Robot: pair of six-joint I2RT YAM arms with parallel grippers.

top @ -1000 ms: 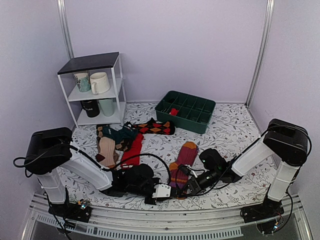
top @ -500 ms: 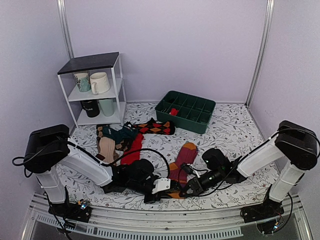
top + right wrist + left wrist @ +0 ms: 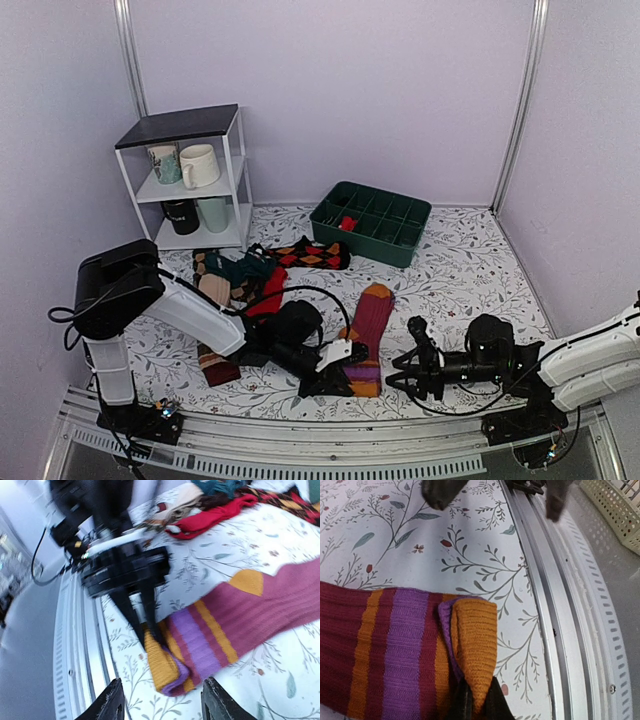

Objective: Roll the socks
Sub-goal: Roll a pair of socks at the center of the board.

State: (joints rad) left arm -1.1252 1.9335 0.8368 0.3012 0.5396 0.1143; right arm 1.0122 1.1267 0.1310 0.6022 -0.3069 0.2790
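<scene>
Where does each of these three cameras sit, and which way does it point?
Top external: above and behind the robot, looking down the table; left arm and right arm show.
Left wrist: left arm, looking down; left gripper pinches the maroon sock.
Right wrist: right arm, low, facing the left gripper; right gripper open at bottom.
Both wrist views share the sock's orange cuff.
</scene>
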